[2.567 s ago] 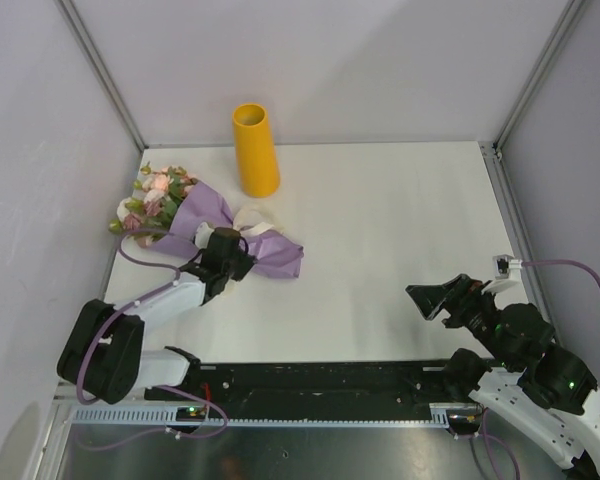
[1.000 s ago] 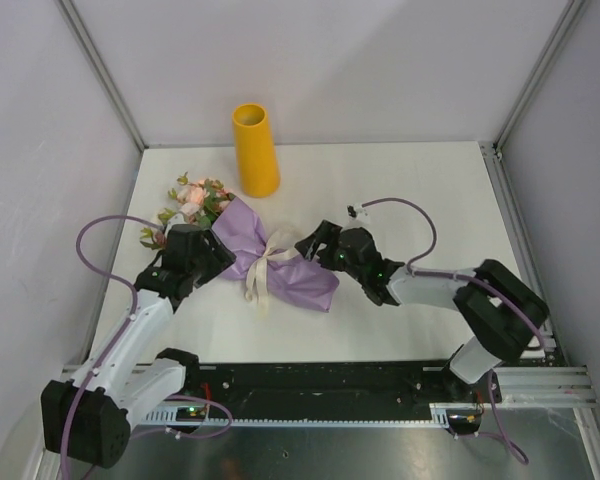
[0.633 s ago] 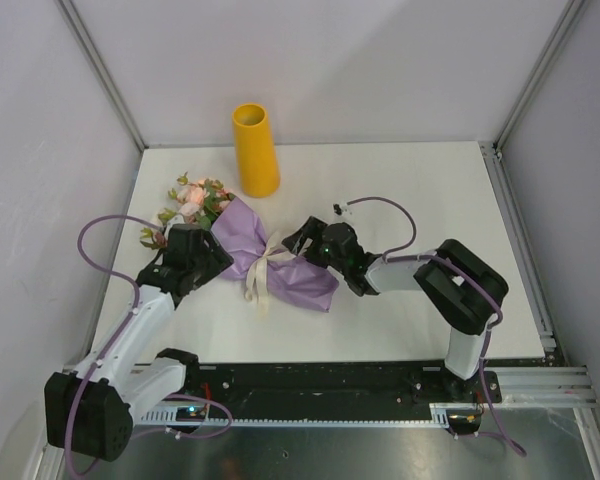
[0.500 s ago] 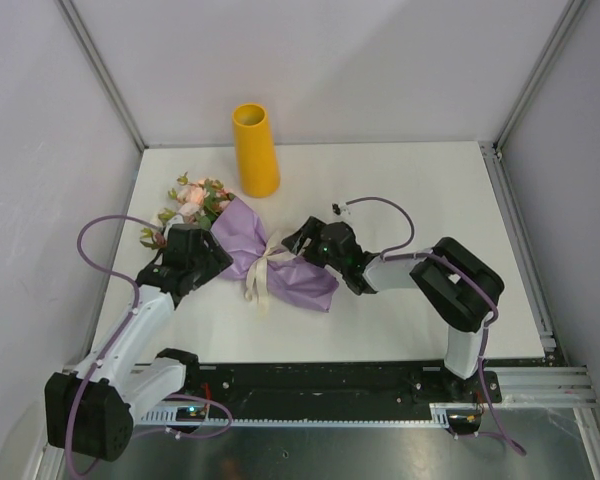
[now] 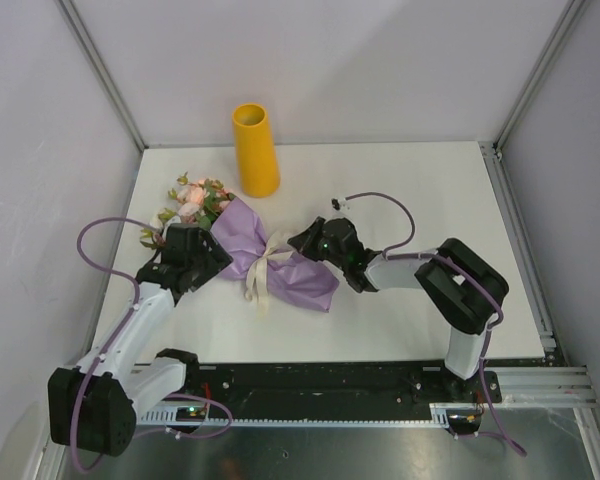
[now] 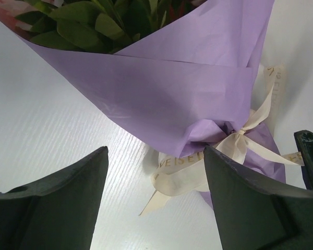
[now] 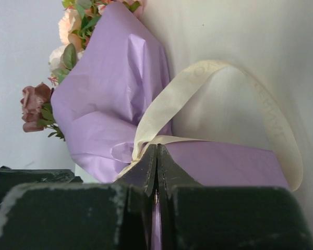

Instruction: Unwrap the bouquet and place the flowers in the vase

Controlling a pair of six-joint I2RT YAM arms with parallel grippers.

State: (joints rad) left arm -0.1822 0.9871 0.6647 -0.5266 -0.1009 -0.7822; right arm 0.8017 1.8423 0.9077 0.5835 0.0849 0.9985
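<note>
The bouquet (image 5: 285, 272) lies on the table in lilac paper (image 6: 188, 99), its flowers (image 5: 192, 198) pointing to the back left. A cream ribbon (image 5: 263, 268) is tied in a bow round its middle. My left gripper (image 5: 216, 262) stands open at the bouquet's left side; in the left wrist view the left gripper (image 6: 155, 156) frames the ribbon (image 6: 198, 169) without touching it. My right gripper (image 5: 298, 243) sits at the bow from the right. Seen by the right wrist, the right gripper (image 7: 157, 147) is shut on the ribbon (image 7: 198, 78), a loop arching above it. The yellow vase (image 5: 255, 150) stands upright behind.
Grey walls and metal frame posts (image 5: 105, 75) close in the white table (image 5: 410, 200) on three sides. A black rail (image 5: 320, 385) runs along the near edge between the arm bases. The right arm's purple cable (image 5: 390, 205) loops over the table.
My right gripper reached the bow from the right and closed on the ribbon. The left gripper has opened at the bouquet's left side.
</note>
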